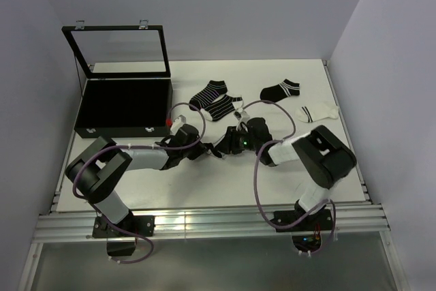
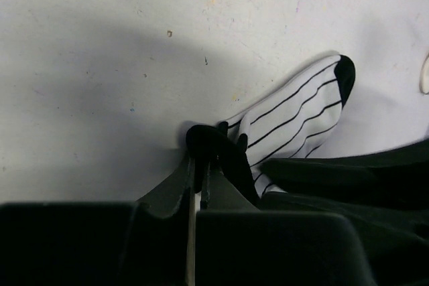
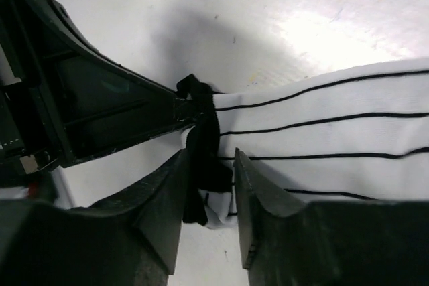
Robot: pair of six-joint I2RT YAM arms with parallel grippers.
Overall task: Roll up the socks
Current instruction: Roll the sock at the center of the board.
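A white sock with thin black stripes (image 2: 295, 115) lies flat on the white table, its black cuff (image 2: 209, 140) bunched up. My left gripper (image 2: 200, 159) is shut on that cuff. In the right wrist view the same sock (image 3: 328, 132) stretches off to the right, and the left gripper's fingers (image 3: 127, 115) come in from the left and pinch the cuff (image 3: 204, 142). My right gripper (image 3: 208, 165) straddles the cuff's lower end with its jaws apart, not squeezing it. From above, the left gripper (image 1: 206, 149) and right gripper (image 1: 225, 146) meet at mid-table and hide this sock.
Behind the grippers lie two black striped socks (image 1: 208, 92) (image 1: 222, 107), another black sock (image 1: 281, 90) and a white sock (image 1: 318, 112). A black case (image 1: 126, 103) with its glass lid (image 1: 119, 49) raised stands at the back left.
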